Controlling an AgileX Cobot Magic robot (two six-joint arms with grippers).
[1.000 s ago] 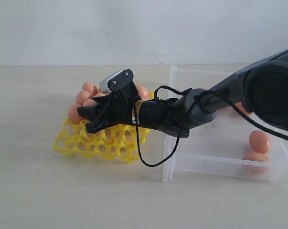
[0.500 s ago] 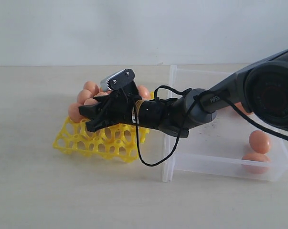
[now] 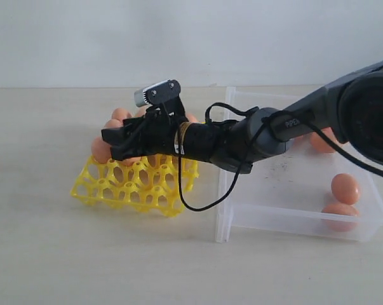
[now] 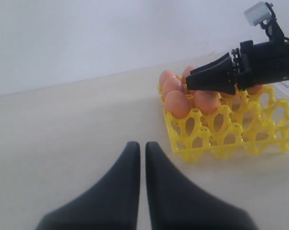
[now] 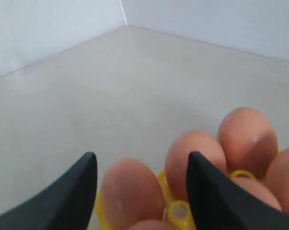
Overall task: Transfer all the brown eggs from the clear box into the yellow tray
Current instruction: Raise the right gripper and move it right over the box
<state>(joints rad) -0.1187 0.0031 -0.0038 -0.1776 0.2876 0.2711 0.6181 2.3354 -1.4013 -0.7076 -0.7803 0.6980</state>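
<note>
Near corner of the clear box (image 3: 286,219): two brown eggs (image 3: 345,189), with more by its far wall. The yellow tray (image 3: 124,194) sits just beside the box, near cups bare, far cups filled. The left gripper (image 4: 140,146) is off over the table (image 4: 63,124), jaws nearly touching, empty. The right gripper (image 3: 112,143) hangs above the filled cups, jaws wide, nothing between them. Judgement: it is due back at the box. Lift straight up before you swing across, or a finger may clip the seated eggs (image 4: 177,103).

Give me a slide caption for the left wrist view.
Left gripper shut in the foreground; beyond it, the right gripper hovers over brown eggs in the yellow tray.
</note>
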